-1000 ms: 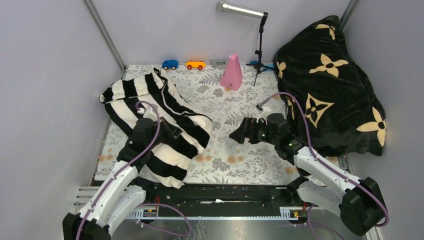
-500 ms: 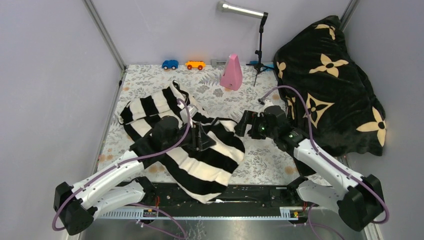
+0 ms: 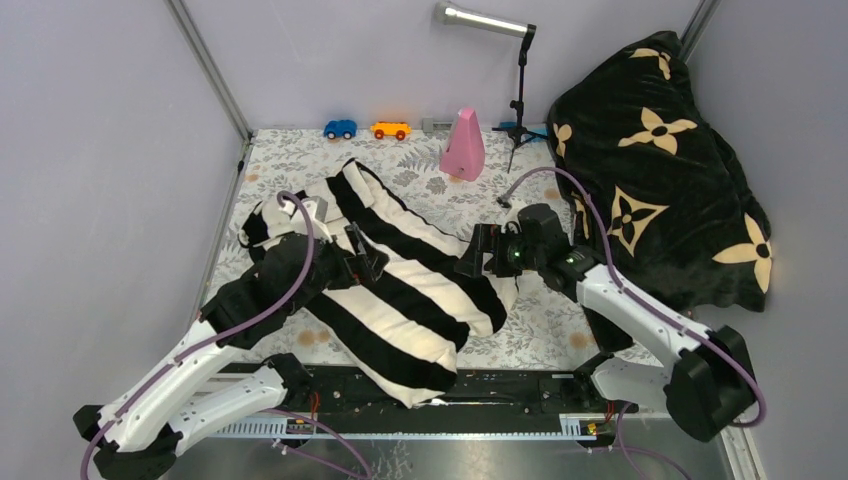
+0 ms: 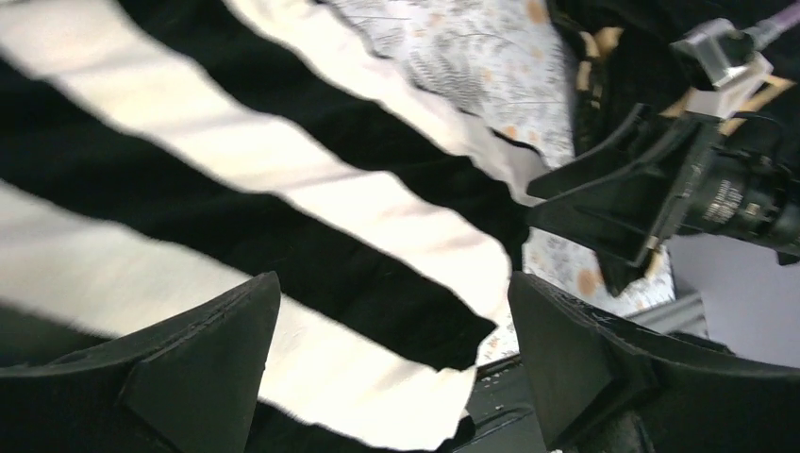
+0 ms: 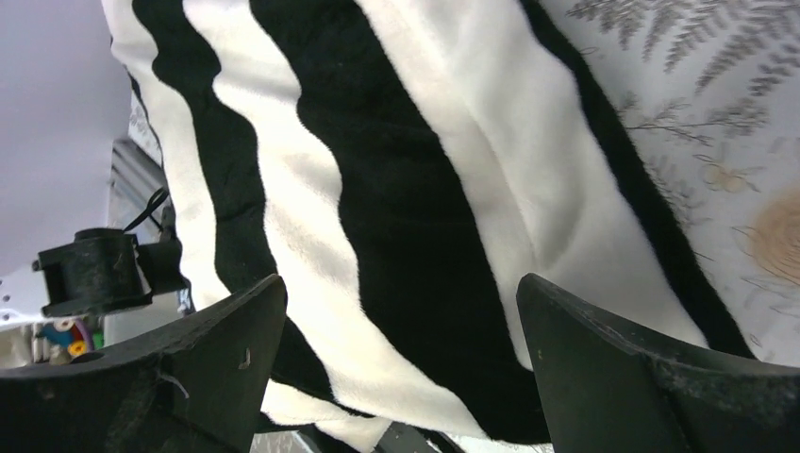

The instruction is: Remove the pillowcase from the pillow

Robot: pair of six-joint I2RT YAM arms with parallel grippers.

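The pillowcase (image 3: 400, 300) lies centre-left on the tabletop (image 3: 450, 195); we see the pillow exposed. Left hand (image 4: 391, 283) and right hand (image 5: 404, 280) both gape wide, holding nothing. We advise pinching cover fabric alone before pulling apart.

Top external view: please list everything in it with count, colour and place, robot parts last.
pillowcase: one, black and cream stripes, spread from centre-left to the near edge
pillow: one, black plush with tan flowers, heaped in the far right corner
toy cars: two, blue and orange, side by side at the far edge
pink cone-shaped object: one, far centre
light bar on stand: one, silver bar on a black stand, far centre-right
tablecloth: one, pale floral print, over the table
left gripper: open, over the pillowcase's striped middle
right gripper: open, at the pillowcase's right edge
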